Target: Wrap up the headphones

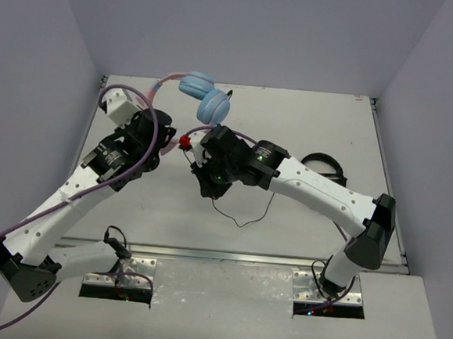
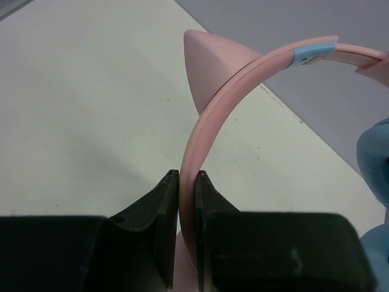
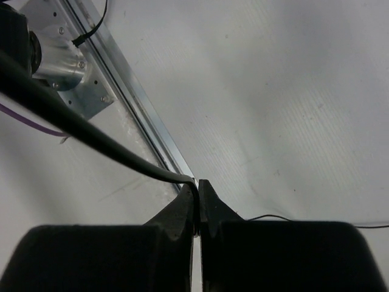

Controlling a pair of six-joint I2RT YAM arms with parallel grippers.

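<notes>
The headphones are sitting over the far middle of the table. Their light blue ear cups are pointing toward the back wall, and the pink headband, with a cat ear on it, is arching back toward the left arm. The left gripper is clamping that headband edge-on, its two fingers pressing on either face of the pink band. The thin black cable is trailing from the headphones in a loose loop on the table in front of the right arm. The right gripper is pinching this cable, with its fingers drawn together on it. A second, all-black pair of headphones is lying at the right of the table, partly hidden behind the right forearm.
</notes>
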